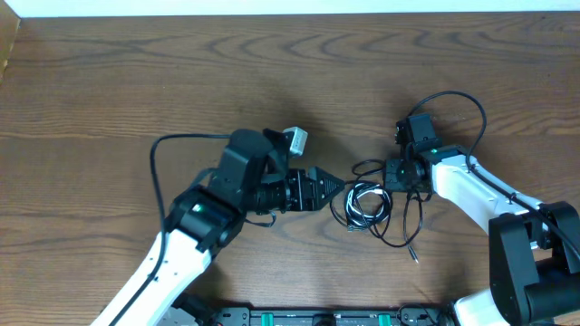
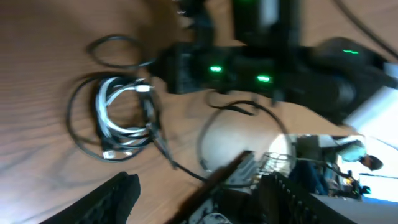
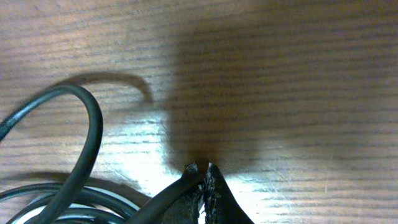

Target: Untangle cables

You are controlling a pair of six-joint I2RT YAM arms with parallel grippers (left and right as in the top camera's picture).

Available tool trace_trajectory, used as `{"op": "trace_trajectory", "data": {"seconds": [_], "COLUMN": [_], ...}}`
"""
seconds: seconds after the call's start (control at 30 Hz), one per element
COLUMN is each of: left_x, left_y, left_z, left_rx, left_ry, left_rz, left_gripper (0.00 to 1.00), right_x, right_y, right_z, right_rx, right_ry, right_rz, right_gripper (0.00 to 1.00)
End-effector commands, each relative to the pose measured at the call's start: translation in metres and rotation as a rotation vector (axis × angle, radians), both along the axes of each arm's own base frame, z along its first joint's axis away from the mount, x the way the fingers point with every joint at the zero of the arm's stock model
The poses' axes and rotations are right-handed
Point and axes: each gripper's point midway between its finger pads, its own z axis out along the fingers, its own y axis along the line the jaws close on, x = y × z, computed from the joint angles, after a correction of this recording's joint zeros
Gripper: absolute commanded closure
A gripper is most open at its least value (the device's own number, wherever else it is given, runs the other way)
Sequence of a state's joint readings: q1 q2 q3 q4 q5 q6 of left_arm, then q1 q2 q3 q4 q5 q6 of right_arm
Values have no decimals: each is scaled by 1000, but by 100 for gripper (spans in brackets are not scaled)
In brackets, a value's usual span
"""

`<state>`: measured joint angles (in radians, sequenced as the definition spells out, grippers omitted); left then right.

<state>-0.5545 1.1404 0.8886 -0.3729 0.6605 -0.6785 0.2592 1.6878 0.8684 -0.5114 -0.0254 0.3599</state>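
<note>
Tangle of thin black cords and one white cord (image 1: 367, 201) lying mid brown wooden table (image 1: 136, 72), left gripper (image 1: 335, 187) reaching in high above the table, jaws released and spread, right gripper (image 1: 392, 172) angling down at the tangle's opposite edge, jaws clenched tight.

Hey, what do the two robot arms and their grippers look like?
The left arm and right arm have white links with black joint housings and small green lights. A thin black cable loops beside each. The left gripper and right gripper are black, tapering to points.
</note>
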Motion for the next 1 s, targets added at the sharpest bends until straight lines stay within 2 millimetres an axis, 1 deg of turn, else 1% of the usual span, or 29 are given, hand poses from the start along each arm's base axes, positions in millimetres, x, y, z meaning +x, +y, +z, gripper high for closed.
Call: {"op": "trace_trajectory", "data": {"seconds": [0.0, 0.17, 0.3, 0.43, 0.53, 0.57, 0.6, 0.63, 0.67, 0.7, 0.77, 0.97], "left_x": [12, 17, 10, 3, 3, 4, 6, 8, 9, 10, 11, 13], "left_y": [0, -4, -12, -26, -35, -35, -33, -31, -30, -28, -26, -19], "left_z": [-27, -78, -111, -130, -142, -146, -152, -158, -163, -168, -176, -198], "left_rx": [79, 164, 212, 237, 264, 284, 320, 356, 381, 409, 451, 577], "left_ry": [36, 169, 264, 285, 258, 247, 231, 216, 208, 208, 210, 172], "left_rz": [23, 16, -11, -55, -67, -59, -42, -25, -10, 16, 57, 152], "left_gripper": [33, 33, 34, 34, 33, 32, 23, 19, 12, 9, 7, 7], "right_x": [4, 4, 4, 5, 5, 5, 5, 5, 5, 5, 5, 5], "right_y": [-2, -2, -2, -2, -2, -2, -2, -2, -2, -2, -1, -1], "right_z": [2, 2, 2, 3, 3, 3, 3, 3, 3, 3, 3, 3], "right_rx": [-16, -16, -16, -15, -14, -14, -14, -14, -14, -14, -11, -10], "right_ry": [-8, -7, -8, -11, -10, -10, -10, -10, -10, -10, -9, -9], "right_rz": [-11, -11, -11, -10, -10, -10, -10, -10, -10, -10, -9, -9], "right_gripper": [99, 99, 99, 99, 99, 99, 99, 99, 99, 99, 99, 99]}}
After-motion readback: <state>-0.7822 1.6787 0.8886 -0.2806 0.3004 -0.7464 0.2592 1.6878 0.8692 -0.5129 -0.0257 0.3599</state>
